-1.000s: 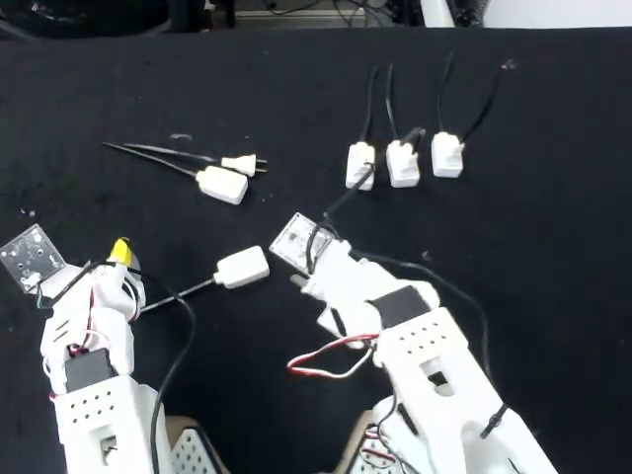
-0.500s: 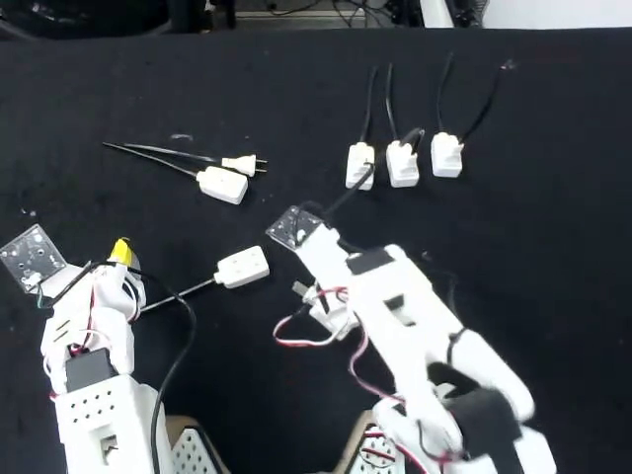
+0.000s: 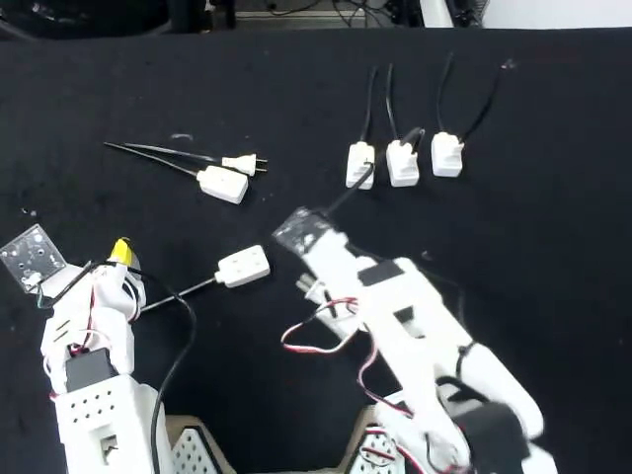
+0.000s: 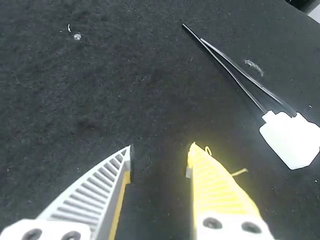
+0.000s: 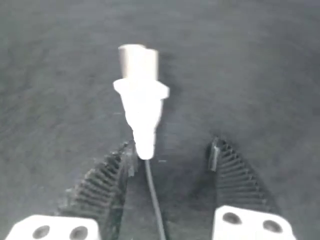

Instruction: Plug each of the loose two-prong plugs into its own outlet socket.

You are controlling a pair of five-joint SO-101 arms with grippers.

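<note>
- Jaws of the left gripper [image 4: 160, 150] stand apart, nothing between them, at the near left of the black table [image 3: 543, 247].
- Right gripper [image 5: 172, 146] is spread wide and grips nothing; a loose plug [image 5: 141, 100] lies just past its fingertips, cord trailing between them.
- Outlet socket [image 3: 244, 266] lies near that plug.
- Farther off, second plug [image 3: 242, 164] just beside second socket [image 3: 222, 185].

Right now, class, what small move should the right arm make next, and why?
Probably ease the right gripper forward and slightly sideways so it straddles the loose plug. Its jaws stand open, but the plug lies mostly beyond the fingertips, beside one finger rather than centred, its cord running back between them. Closing now would likely miss.
</note>
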